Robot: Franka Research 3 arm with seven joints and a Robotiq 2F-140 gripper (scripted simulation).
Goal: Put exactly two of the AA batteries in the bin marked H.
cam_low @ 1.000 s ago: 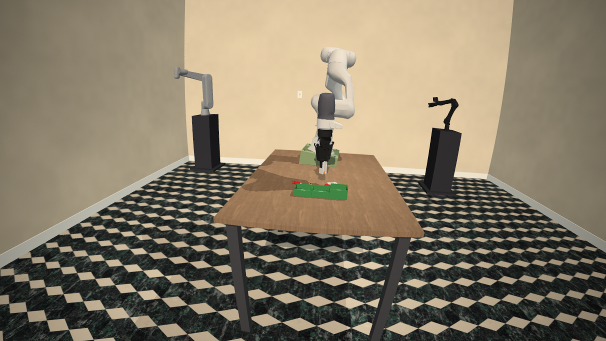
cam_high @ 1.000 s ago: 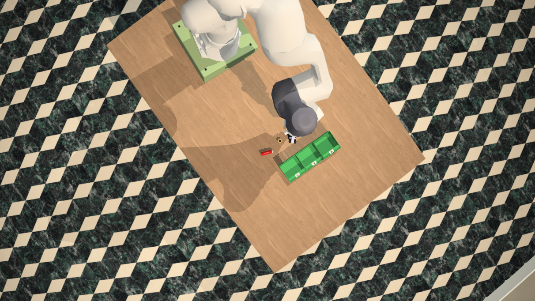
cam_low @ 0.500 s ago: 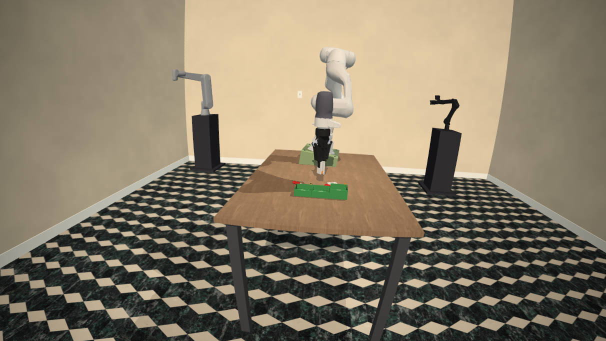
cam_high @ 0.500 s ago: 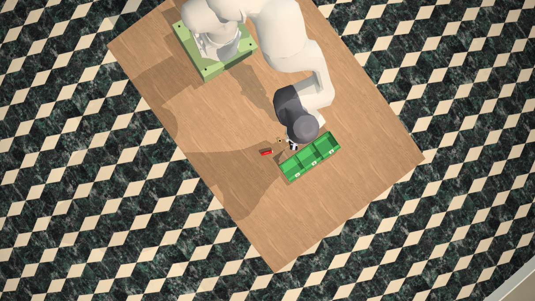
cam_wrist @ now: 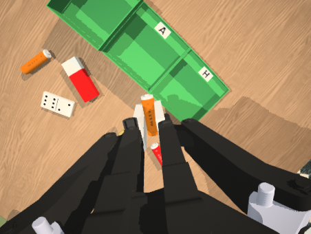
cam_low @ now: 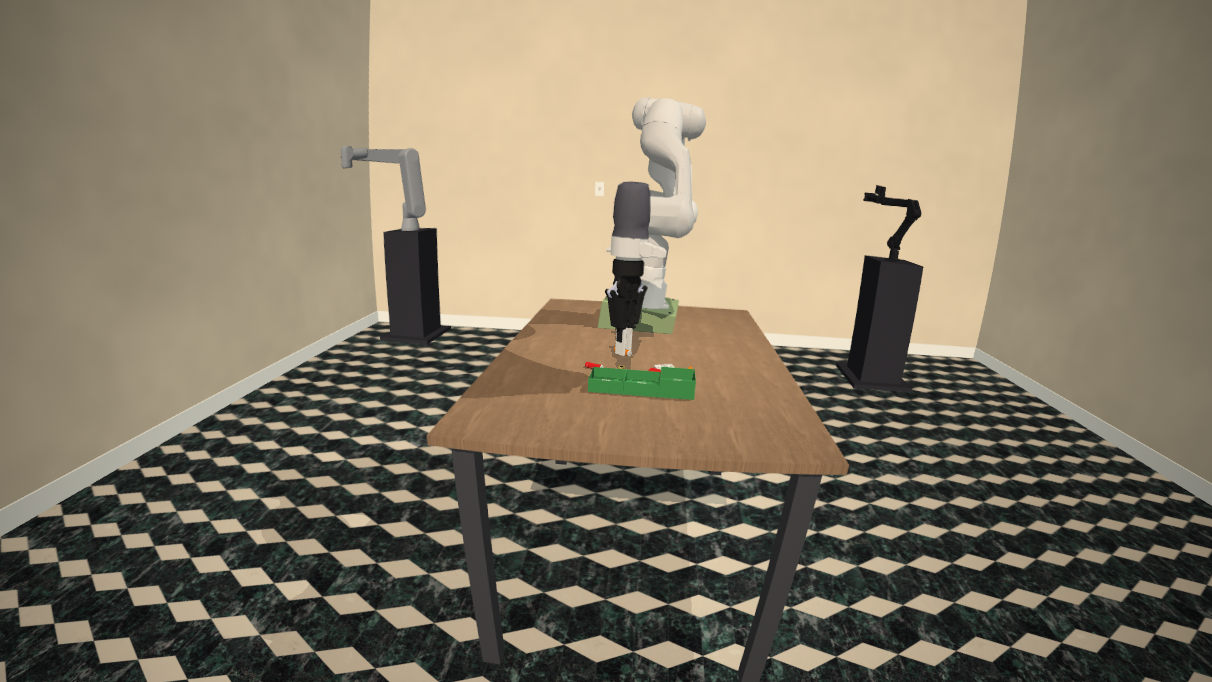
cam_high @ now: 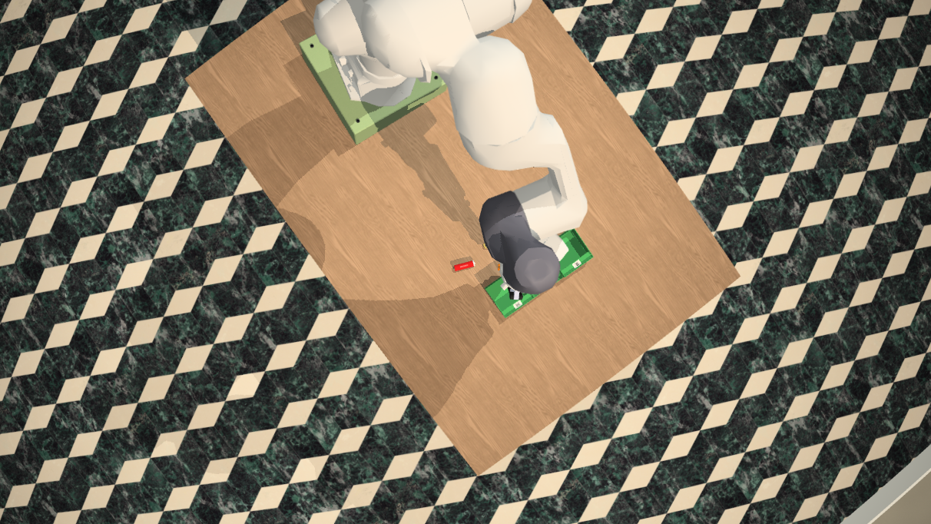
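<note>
My gripper (cam_wrist: 150, 113) is shut on an orange AA battery (cam_wrist: 149, 111), which sticks out past the fingertips. In the wrist view the battery hangs just short of the near wall of the green bin marked H (cam_wrist: 192, 87). Bin H is the end one of three joined bins, next to bin A (cam_wrist: 144, 50); all three look empty. A second orange AA battery (cam_wrist: 36, 61) lies on the table left of the bins. In the exterior view the gripper (cam_low: 624, 346) hangs above the back of the bins (cam_low: 642, 382).
A red and white eraser (cam_wrist: 80, 78) and a white domino (cam_wrist: 58, 104) lie on the table left of the gripper. A small red cylinder (cam_wrist: 156, 153) lies on the table below the fingers, also seen in the top view (cam_high: 463, 264). The arm hides most of the bins there.
</note>
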